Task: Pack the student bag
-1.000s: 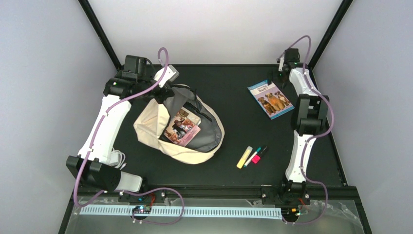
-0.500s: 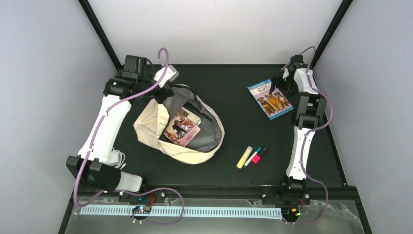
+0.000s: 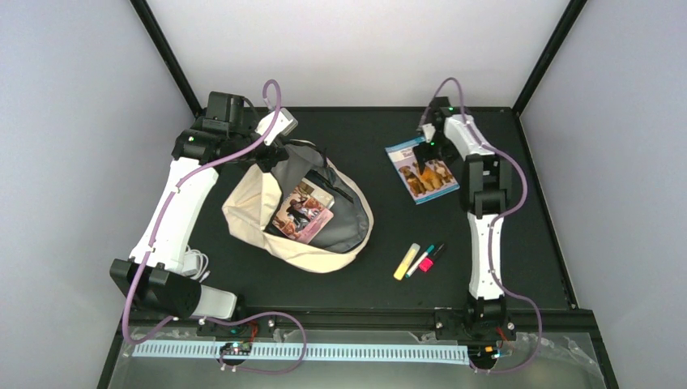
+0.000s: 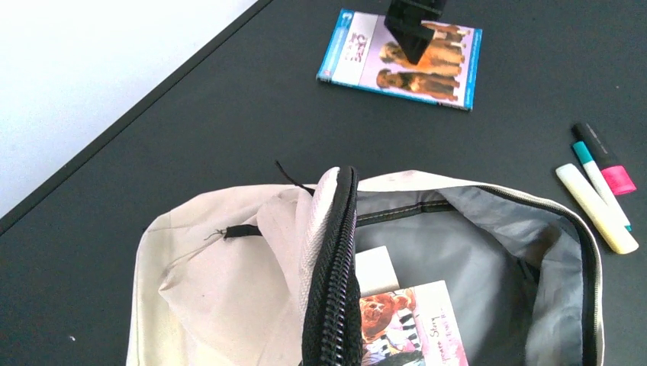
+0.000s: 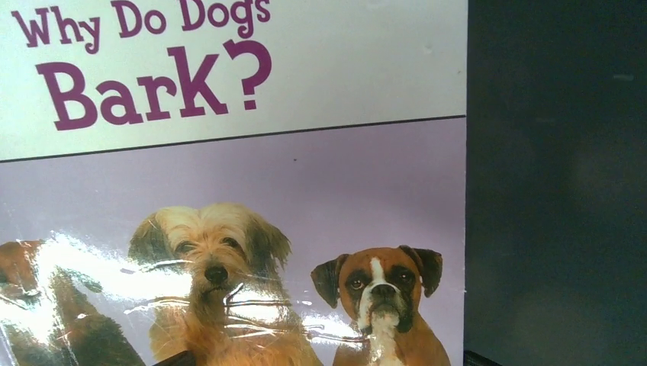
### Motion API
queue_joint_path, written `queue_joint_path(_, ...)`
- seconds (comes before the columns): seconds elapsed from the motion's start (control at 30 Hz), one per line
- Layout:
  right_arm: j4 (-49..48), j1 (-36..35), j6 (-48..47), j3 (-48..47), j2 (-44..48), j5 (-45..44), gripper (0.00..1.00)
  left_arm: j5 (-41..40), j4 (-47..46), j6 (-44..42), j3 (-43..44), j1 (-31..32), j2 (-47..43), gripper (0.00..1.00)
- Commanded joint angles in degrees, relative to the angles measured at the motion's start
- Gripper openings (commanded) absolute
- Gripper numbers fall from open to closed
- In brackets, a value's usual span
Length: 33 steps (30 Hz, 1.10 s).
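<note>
The right hand (image 3: 424,151) has swung over toward the left hand (image 3: 277,151) since a moment ago, and the dog book (image 3: 433,174) has slid along under it. The right hand sits on the book's flat, shiny cover, and its fingers are spread apart. The left hand has not moved. It pinches the dark, bumpy zipper edge of the student bag (image 3: 251,207) and holds it up. The bag is soft cream cloth, smooth and grey inside. It lies open on the black desk (image 3: 364,134) right below the left hand. A thin picture book (image 3: 304,212) lies inside it. Three stick-shaped markers (image 3: 420,260) lie side by side, well apart from the right hand.
</note>
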<state>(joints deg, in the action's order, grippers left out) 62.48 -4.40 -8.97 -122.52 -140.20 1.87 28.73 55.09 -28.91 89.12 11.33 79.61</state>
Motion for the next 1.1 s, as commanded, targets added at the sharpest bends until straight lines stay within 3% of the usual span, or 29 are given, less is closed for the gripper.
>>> queue_joint_path(0.0, -0.11, -6.0, -2.6, 6.67, 2.62, -8.46, 0.91, -0.04, -1.87, -0.93, 1.95, -0.17, -0.07, 0.02)
queue_joint_path(0.07, -2.21, -7.27, -0.99, 8.92, 3.47, -10.89, 0.85, -0.1, -1.84, -1.01, 1.97, -0.17, 0.0, 0.02)
queue_joint_path(0.2, -1.66, -7.46, 4.04, 7.14, 1.81, -15.85, 0.6, 0.01, -1.7, -1.06, 2.06, -0.17, 0.17, 0.02)
queue_joint_path(0.3, -1.2, -7.5, 5.07, 6.58, 1.47, -16.75, 0.53, 0.01, -1.7, -1.15, 2.09, -0.17, -0.09, 0.02)
queue_joint_path(0.4, -1.51, -7.54, 5.77, 7.17, 1.8, -17.1, 0.32, -0.18, -1.65, -1.32, 1.99, -0.16, -0.33, 0.02)
queue_joint_path(0.47, -1.91, -7.55, 6.04, 7.65, 2.09, -16.14, 0.27, -0.31, -1.65, -1.33, 1.99, -0.17, -0.34, 0.02)
queue_joint_path(0.63, -2.23, -7.38, 6.81, 8.05, 4.25, -11.03, 0.36, -0.37, -1.55, -1.37, 2.03, -0.17, -0.34, 0.02)
queue_joint_path(0.73, -7.1, -5.8, 8.82, 11.7, 9.62, -3.03, 0.52, -0.39, -1.56, -1.42, 1.97, -0.17, -0.43, 0.02)
queue_joint_path(0.8, -10.25, -4.47, 10.65, 13.26, 12.33, -1.66, 0.56, -0.39, -1.57, -1.5, 1.88, -0.17, -0.4, 0.01)
queue_joint_path(0.9, -10.47, -4.41, 10.24, 8.15, 11.68, -0.34, 0.67, -0.8, -1.63, -1.5, 1.92, -0.17, -0.1, 0.02)
queue_joint_path(1.07, -4.24, -4.22, 11.43, -3.91, 3.03, 0.02, 0.87, -2.99, -0.87, -1.31, 2.75, -0.17, 0.52, 0.02)
